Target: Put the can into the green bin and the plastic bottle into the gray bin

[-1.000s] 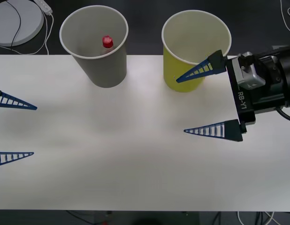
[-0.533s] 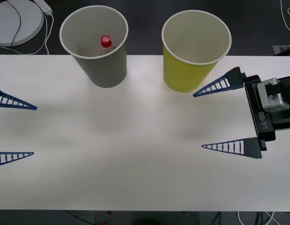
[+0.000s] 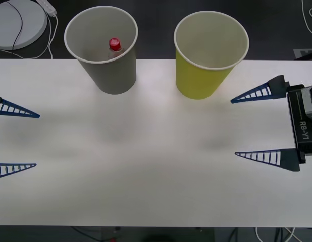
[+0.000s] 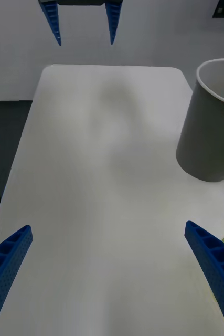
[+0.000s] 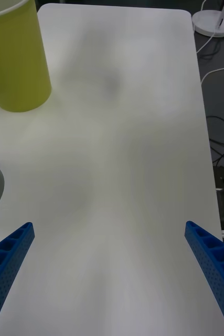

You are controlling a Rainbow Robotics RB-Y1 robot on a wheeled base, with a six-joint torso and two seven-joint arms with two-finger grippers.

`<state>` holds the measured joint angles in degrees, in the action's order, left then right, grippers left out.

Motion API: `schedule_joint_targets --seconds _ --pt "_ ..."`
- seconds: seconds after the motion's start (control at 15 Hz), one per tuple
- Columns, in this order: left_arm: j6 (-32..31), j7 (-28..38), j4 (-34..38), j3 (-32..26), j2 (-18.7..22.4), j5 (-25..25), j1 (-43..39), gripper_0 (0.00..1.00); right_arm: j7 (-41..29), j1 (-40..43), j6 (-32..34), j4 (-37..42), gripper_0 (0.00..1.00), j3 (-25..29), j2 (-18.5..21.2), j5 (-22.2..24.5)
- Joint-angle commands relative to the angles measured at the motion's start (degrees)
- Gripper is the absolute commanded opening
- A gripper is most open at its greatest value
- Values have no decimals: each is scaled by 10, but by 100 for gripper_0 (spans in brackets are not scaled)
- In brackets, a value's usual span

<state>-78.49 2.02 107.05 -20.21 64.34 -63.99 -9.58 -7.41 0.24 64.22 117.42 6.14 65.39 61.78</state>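
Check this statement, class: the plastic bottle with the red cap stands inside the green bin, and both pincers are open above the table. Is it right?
Not quite. The front view shows the plastic bottle inside the gray bin, not the green bin. The rest holds: the left pincer and right pincer are both open above the table.

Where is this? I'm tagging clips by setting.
Probably a lab test bench: a plain white table, loose cables behind it, and two paper cups, the gray bin and green bin.
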Motion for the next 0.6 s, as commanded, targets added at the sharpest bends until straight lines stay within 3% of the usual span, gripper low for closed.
schedule_joint_targets --seconds 0.07,0.2,0.6 --pt "0 0 0 0 0 0 0 100 -4 23 -1 -8 100 23 -2 -3" --pt "0 0 0 0 0 0 0 100 -4 43 10 -10 100 44 -3 -6" --pt "0 0 0 0 0 0 0 100 0 50 139 -69 100 91 -14 -28"
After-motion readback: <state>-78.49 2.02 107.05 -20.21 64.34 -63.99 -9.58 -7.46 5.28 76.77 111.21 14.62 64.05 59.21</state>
